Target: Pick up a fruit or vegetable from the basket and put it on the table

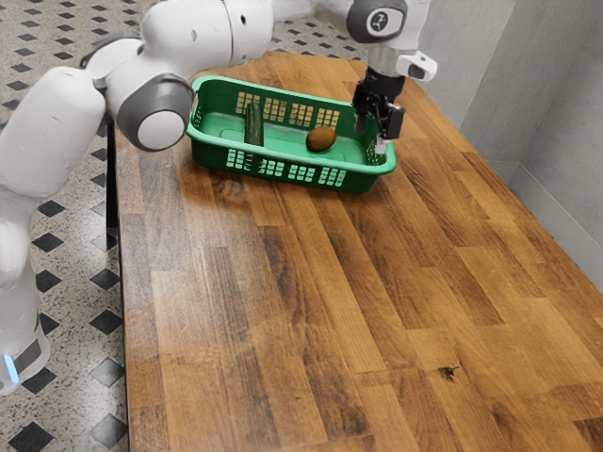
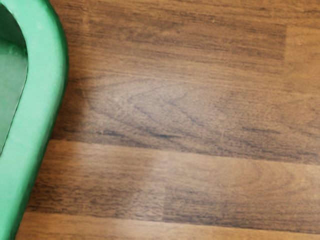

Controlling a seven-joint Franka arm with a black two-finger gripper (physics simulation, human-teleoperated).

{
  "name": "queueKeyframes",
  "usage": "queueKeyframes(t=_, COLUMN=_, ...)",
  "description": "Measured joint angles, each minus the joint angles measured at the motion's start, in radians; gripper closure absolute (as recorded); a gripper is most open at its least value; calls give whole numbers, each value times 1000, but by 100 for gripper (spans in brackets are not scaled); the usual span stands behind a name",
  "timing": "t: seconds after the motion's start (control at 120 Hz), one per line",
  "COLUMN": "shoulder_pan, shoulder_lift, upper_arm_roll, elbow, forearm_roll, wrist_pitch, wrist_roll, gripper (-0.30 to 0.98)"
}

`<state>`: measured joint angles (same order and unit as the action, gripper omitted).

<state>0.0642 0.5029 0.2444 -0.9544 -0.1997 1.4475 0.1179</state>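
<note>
writing first: round dark badge on the arm's [image 1: 193, 28] upper joint near the hand, pale mark inside, maybe a 2, can't read it for sure.

surface: wooden table [image 1: 311, 311], butcher-block look, brown staves in mixed light and dark tones, long grain, soft sheen, one dark knot [image 1: 448, 373] well apart from the basket. room: speckled stone-look floor [image 1: 71, 221] with dark diamond insets, plain grey wall [image 1: 556, 122] in big panels on the exterior view's right. blue light strip [image 1: 11, 368] low on the arm, whose shell is smooth and white with grey joint caps.

basket [image 1: 219, 153]: green, plastic look, rounded corners, rolled rim, square-hole grid panels in the sides. stands upright on the table. wrist view has the rim's smooth curve with wood grain just beside it.

task things are both inside the basket: cucumber [image 1: 254, 125], long, dark green, lying toward the exterior view's left; brown oval fruit or vegetable [image 1: 321, 138], lying nearer the gripper's [image 1: 370, 137] end.

gripper: black, released, fingers apart, pointing down at the basket's end on the exterior view's right.
</note>
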Motion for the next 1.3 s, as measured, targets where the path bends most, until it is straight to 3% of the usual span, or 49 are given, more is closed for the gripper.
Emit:
queueKeyframes(t=0.192, shoulder_pan=85, shoulder_lift=73, upper_arm_roll=-1, elbow=-6, forearm_roll=4, wrist_pitch=22, wrist_roll=43, gripper=0)
queueKeyframes(t=0.367, shoulder_pan=101, shoulder_lift=69, upper_arm_roll=4, elbow=4, forearm_roll=1, wrist_pitch=35, wrist_roll=95, gripper=0)
queueKeyframes(t=0.767, shoulder_pan=195, shoulder_lift=72, upper_arm_roll=120, elbow=4, forearm_roll=-1, wrist_pitch=55, wrist_roll=279, gripper=0)
queueKeyframes(t=1.3, shoulder_pan=253, shoulder_lift=212, upper_arm_roll=118, elbow=5, forearm_roll=-33, wrist_pitch=318, wrist_roll=395, gripper=0)
